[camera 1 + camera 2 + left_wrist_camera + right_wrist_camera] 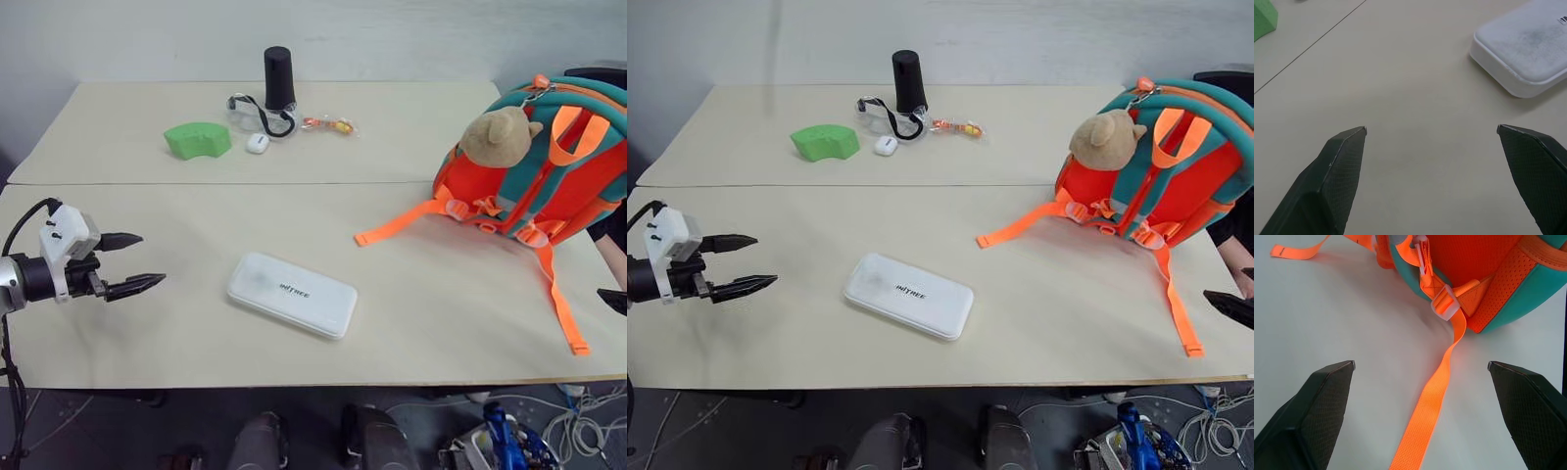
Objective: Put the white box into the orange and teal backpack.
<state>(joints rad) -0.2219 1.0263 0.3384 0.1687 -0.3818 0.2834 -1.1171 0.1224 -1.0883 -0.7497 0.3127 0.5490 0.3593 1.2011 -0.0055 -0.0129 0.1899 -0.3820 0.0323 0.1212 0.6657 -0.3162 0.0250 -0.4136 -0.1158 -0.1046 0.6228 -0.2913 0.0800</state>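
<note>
Up front, from the head: white box (292,294) flat on the near table (196,343), lettering up, lying at a slant. Well to its left, left gripper (135,262) above the table edge, fingers spread, empty, aimed toward the box. Far right, backpack (549,162) propped on the table, straps facing out, plush bear head (500,135) on its upper left; one orange strap (560,299) trailing toward the near edge, another reaching out left. Well apart from the box. At the right border, dark tip of the right gripper (1234,305) just showing. On the far table: green block (198,139), black cylinder (279,78), clear goggles (257,115), small white oval gadget (258,143), a small wrapped item (328,124).

Left wrist: two black fingers (1332,181) wide apart over bare tabletop — box corner (1528,54) ahead and off to one side, untouched; green block's edge in a far corner.

Right wrist: fingers (1317,411) likewise wide apart, nothing between them but the orange strap (1430,406) lying on the table — backpack's orange and teal bottom (1498,279) just beyond, white buckle (1442,308) on the strap.
</note>
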